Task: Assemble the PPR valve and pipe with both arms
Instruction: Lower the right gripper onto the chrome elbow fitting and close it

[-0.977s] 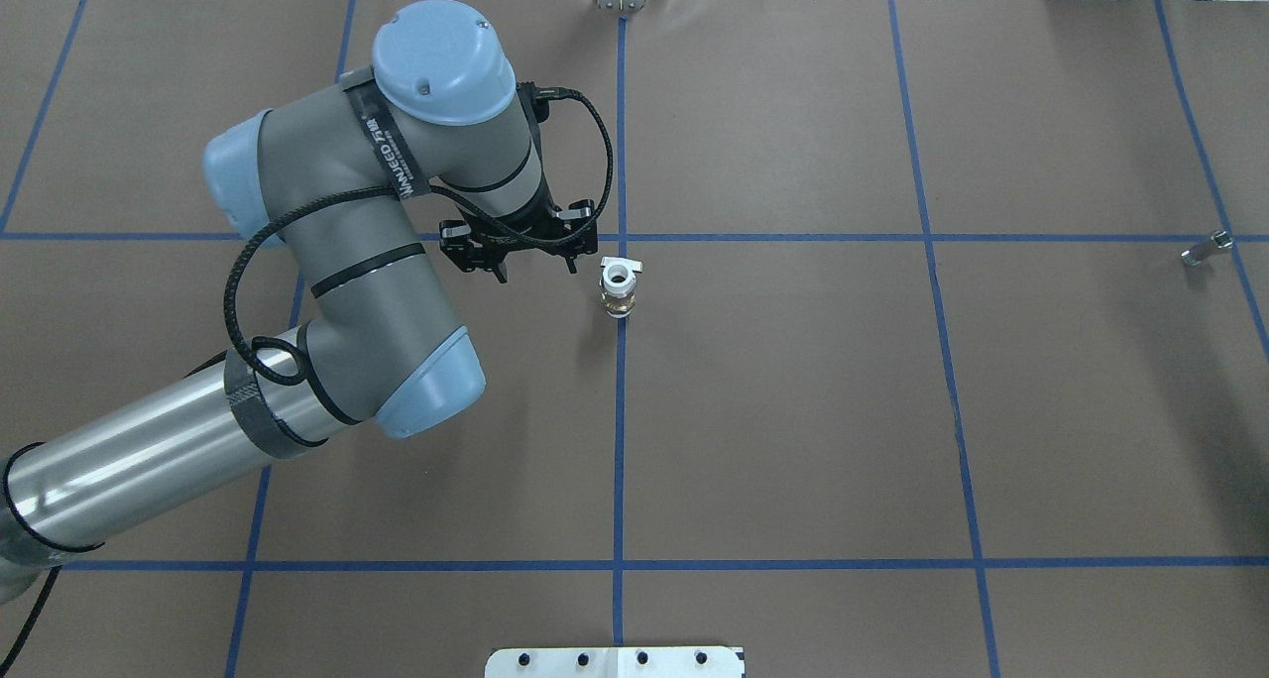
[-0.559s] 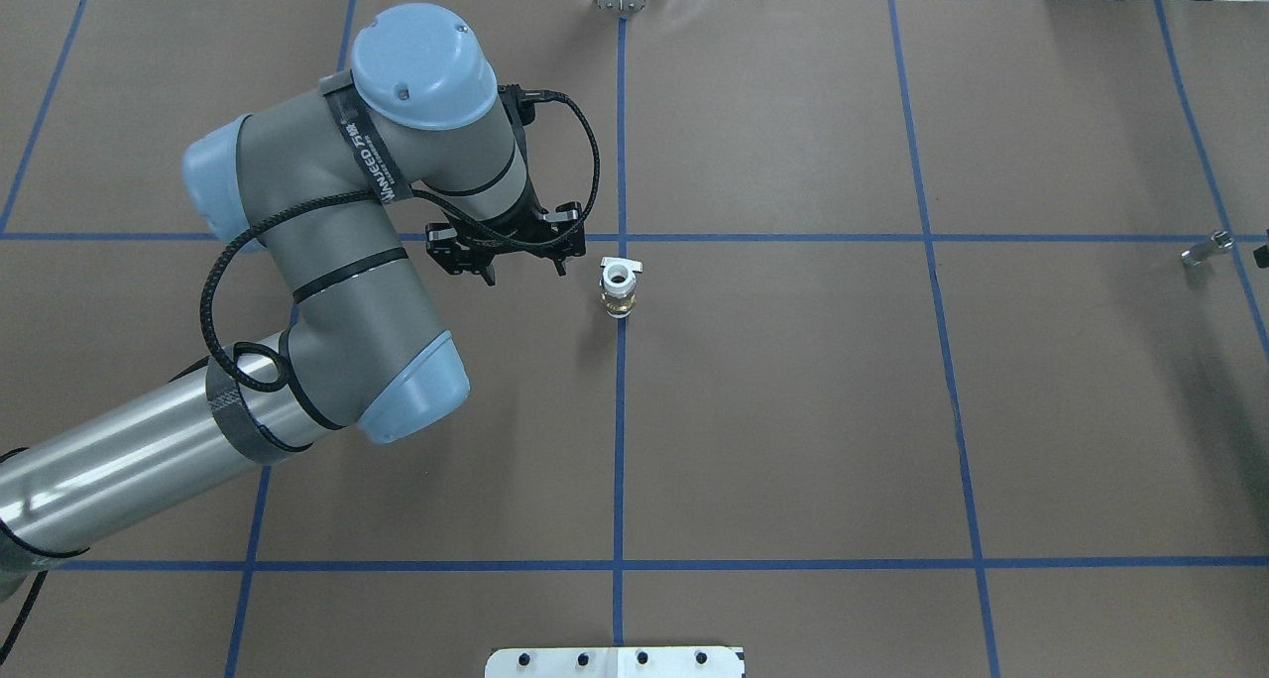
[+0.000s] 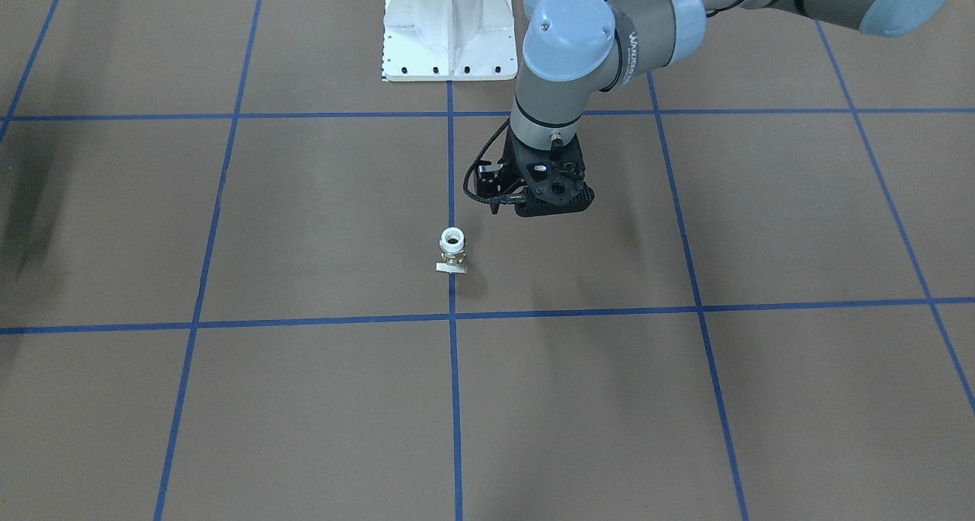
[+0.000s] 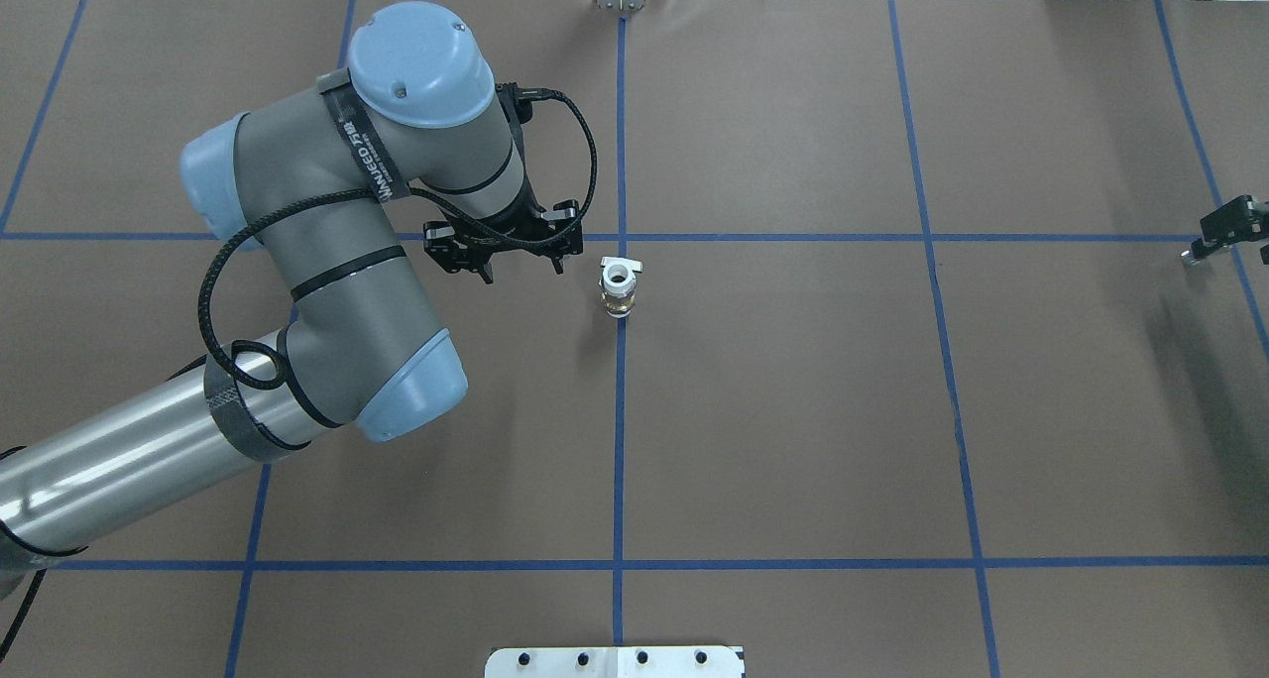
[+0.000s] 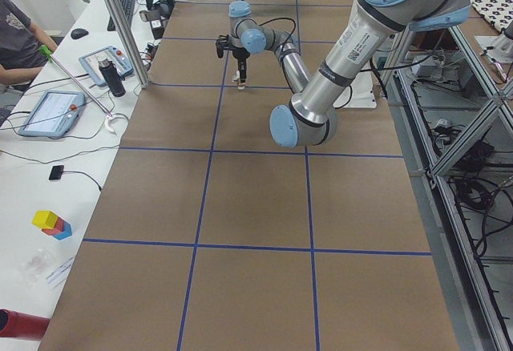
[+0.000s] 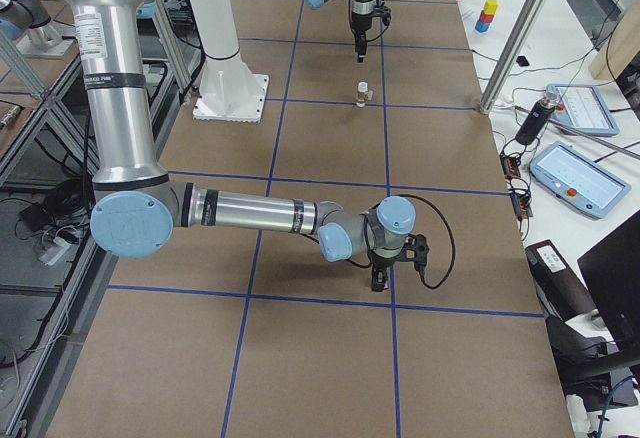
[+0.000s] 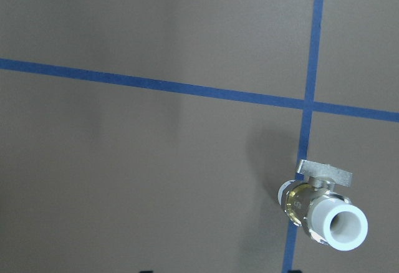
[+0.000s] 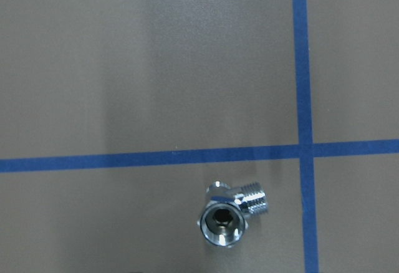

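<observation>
The PPR valve (image 4: 618, 288) stands upright near the table's middle on a blue tape line, white collar up and silvery lever at its far side. It also shows in the front view (image 3: 452, 250) and the left wrist view (image 7: 324, 210). My left gripper (image 4: 523, 270) is open and empty, hovering just left of the valve and apart from it. The pipe (image 8: 227, 214), a short shiny threaded fitting, lies at the table's far right (image 4: 1195, 255). My right gripper (image 4: 1234, 234) hovers just above it, empty; it looks open, and no fingers show in its wrist view.
The white pedestal base (image 3: 449, 26) stands at the robot's side of the table. Blue tape lines (image 4: 620, 410) grid the brown paper. Beyond the far edge are an aluminium post (image 6: 515, 43), tablets (image 6: 575, 173) and cables.
My left arm has drawn a little to the left, away from the valve, then held still. My right gripper has come in from the right edge over the pipe.
</observation>
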`<state>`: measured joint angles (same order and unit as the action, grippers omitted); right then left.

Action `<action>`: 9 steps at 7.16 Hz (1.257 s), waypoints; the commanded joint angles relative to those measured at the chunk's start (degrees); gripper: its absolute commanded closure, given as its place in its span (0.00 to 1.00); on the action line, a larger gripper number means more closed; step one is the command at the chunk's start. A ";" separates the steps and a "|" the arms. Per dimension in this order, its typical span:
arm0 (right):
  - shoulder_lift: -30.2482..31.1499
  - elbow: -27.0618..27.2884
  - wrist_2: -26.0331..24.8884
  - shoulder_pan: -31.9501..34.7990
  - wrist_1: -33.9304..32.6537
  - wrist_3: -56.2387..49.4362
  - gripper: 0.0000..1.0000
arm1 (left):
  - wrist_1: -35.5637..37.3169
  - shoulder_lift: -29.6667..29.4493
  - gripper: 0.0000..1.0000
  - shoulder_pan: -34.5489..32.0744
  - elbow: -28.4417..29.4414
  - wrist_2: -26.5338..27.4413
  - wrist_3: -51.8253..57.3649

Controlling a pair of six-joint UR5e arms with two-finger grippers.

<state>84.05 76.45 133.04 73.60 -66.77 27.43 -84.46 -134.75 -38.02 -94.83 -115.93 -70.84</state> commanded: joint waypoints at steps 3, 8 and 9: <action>-0.29 -0.25 -3.84 -2.50 0.24 0.70 0.29 | 0.00 0.02 0.23 -0.03 -0.09 0.00 0.00; -1.17 -0.86 -4.63 -2.59 0.15 0.61 0.31 | 0.00 0.02 0.23 -0.03 -0.17 0.18 0.00; -1.17 -0.86 -4.81 -2.59 0.15 0.52 0.31 | 0.00 0.02 0.23 -0.03 -0.17 0.18 0.00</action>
<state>82.96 75.69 128.58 71.02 -66.61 28.02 -84.46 -134.74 -38.06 -94.99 -115.76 -70.84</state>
